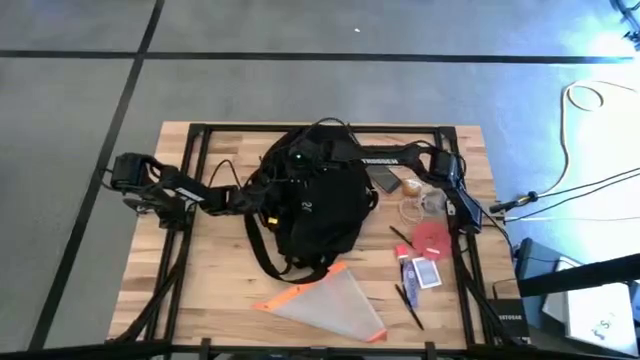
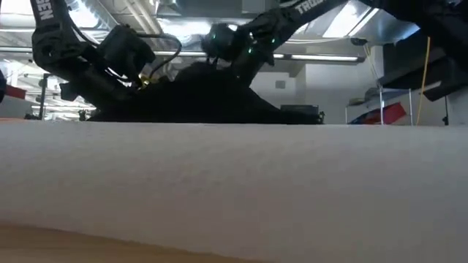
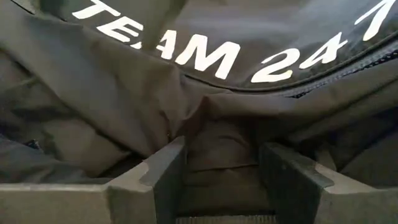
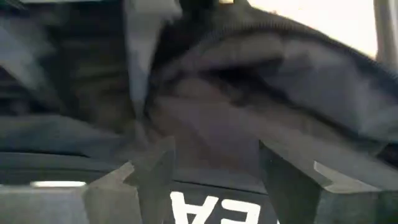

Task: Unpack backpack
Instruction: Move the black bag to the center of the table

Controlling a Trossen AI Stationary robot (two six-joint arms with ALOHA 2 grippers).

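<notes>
- The backpack (image 1: 318, 205) is sitting pretty much dead centre on the wooden table (image 1: 200, 290), lying flat, with its straps trailing toward the near edge.
- The left gripper (image 3: 221, 177) is pushed right up against the pack's left side. From its wrist cam you get the white "TEAM 247" lettering (image 3: 211, 56) just past the fingers, and the jaws are apart with a fold of black fabric sitting between them. I can't tell if they're actually pinching it.
- The right gripper (image 4: 214, 180) comes in from the right, over the top end of the pack. Its jaws are apart too, with dark fabric filling the gap and everything beyond.
- A translucent pouch with orange trim (image 1: 325, 300) lies flat just in front of the pack, near the straps.
- There's a scatter of small stuff to the right of the pack: a red round thing (image 1: 432, 238), a small card (image 1: 427, 274) and a couple of pens (image 1: 408, 303).
</notes>
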